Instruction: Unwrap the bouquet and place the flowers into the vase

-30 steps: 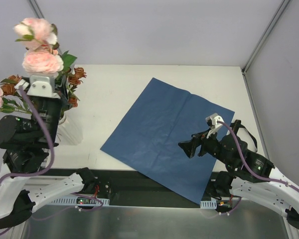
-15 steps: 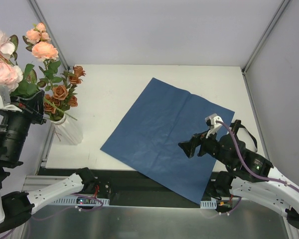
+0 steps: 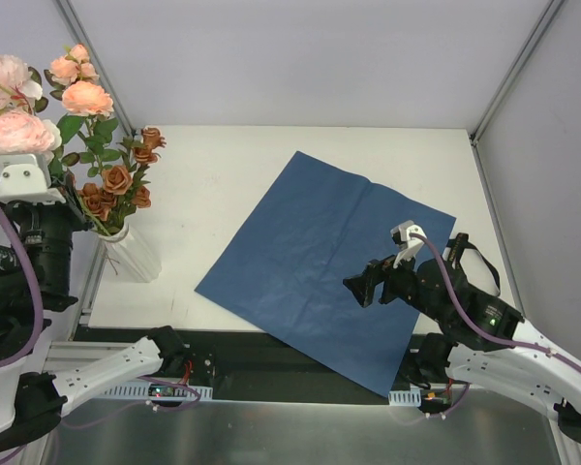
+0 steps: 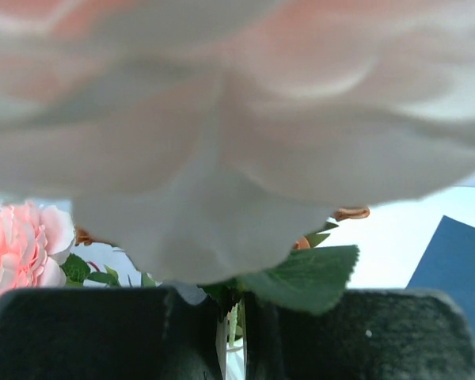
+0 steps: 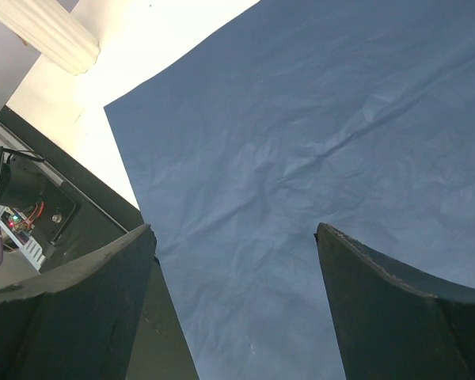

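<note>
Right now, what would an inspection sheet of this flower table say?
Surface: white table; the blue paper sheet lies flat right of centre, its near corner over the edge.
Job's things: white vase at the left edge holds rust and peach flowers; pink roses are held up left of it.
Clutter: nothing seen.
Pincers: left pincer shut on the pink roses' stem; right pincer open, empty, over the paper.
Cables: a purple cable runs along each arm.
Surroundings: grey walls, metal corner posts.
</note>
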### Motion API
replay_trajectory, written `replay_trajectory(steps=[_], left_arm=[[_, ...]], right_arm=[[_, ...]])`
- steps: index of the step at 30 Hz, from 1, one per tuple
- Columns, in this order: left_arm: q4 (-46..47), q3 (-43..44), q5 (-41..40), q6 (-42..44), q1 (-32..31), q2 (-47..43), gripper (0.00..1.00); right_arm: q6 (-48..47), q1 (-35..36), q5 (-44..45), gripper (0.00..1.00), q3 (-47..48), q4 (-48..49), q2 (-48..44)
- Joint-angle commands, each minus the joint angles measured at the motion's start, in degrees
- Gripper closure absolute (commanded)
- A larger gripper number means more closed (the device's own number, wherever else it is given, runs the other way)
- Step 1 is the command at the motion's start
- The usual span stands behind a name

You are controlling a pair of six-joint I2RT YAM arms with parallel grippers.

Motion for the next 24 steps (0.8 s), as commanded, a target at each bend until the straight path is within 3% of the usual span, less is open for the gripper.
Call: replay_trajectory(steps=[1, 10, 17, 24], left_arm=[[11.76, -2.75, -5.55, 5.47, 0.44, 1.66, 1.0], [27.93, -10.4, -8.98, 13.21, 0.44, 2.8, 1.0], [32.07, -14.8, -10.22, 14.8, 0.88, 2.8, 1.0], [28.75, -16.12, -9.26, 10.06, 4.91, 4.3, 1.0]], right_arm=[[0.66, 0.22, 0.26, 0.15, 0.34, 1.45, -0.4], [0.92, 0.21, 0.35, 0.15, 0.25, 0.66, -0.58], [0.83, 0.22, 1.05, 0.14, -0.1, 0.57, -1.2], [0.83, 0.22, 0.79, 0.15, -0.01, 0.39, -0.75]])
